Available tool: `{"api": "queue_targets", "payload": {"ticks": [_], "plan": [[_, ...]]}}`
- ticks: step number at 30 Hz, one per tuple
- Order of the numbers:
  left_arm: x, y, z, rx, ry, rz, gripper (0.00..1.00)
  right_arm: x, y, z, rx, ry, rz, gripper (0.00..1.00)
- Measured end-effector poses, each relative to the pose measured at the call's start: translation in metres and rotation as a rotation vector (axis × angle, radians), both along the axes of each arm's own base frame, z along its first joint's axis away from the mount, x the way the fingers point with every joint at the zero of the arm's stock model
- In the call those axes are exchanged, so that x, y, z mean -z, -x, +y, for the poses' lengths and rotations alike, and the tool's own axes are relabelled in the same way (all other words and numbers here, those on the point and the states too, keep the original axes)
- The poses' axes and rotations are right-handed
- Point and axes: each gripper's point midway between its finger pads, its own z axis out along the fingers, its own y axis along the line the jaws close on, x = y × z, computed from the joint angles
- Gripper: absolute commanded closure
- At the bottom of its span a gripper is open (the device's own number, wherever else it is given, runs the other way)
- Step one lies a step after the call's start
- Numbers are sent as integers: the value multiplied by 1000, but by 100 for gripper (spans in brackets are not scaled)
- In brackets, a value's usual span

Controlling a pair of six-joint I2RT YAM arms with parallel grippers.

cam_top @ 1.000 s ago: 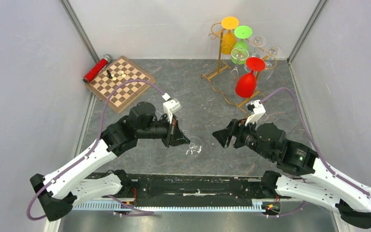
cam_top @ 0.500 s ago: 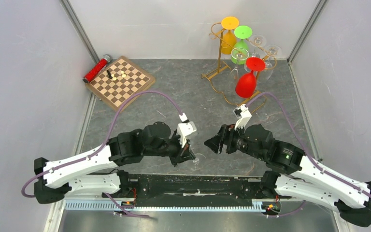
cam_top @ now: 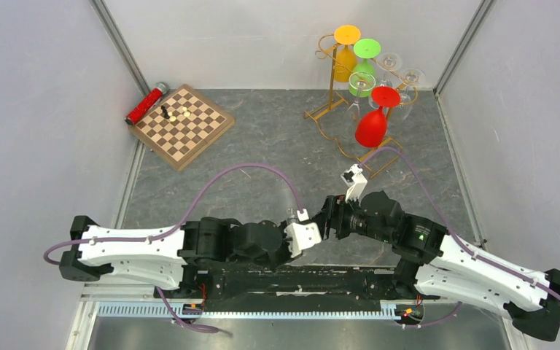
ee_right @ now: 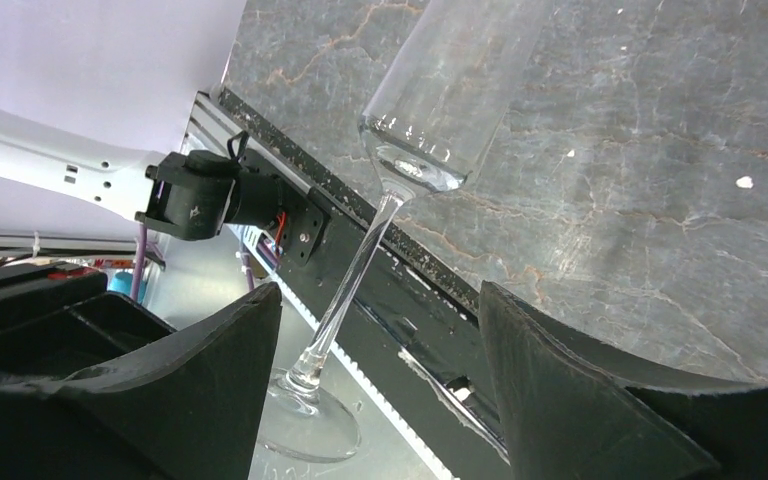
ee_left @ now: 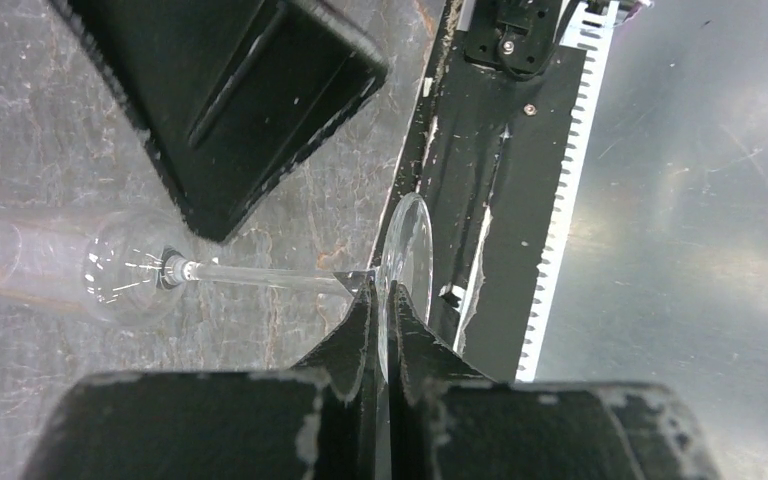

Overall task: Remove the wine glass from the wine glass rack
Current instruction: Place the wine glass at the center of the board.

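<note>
My left pincer [ee_left: 382, 300] is pressed together on the round foot of the clear, long-stemmed wine glass [ee_left: 260, 277]. I hold it off the tall gold wire rack [cam_top: 331, 91], well apart from it, over the near edge of the grey marbled table [ee_left: 20, 120]. My right pincer [ee_right: 380, 310] is spread wide, with the stem between its fingers and touching neither, as far as I can see. From above, the glass is almost lost between my wrists, and its bowl is cut off in the right wrist view and blurred in the left.
</note>
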Motion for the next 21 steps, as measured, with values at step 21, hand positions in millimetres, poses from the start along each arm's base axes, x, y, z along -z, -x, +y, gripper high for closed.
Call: {"api": "queue_targets", "payload": {"ticks": [21], "plan": [[-7,11,-17,60,-43,-136,98,20,17,25,-107,-61,101,37]]}}
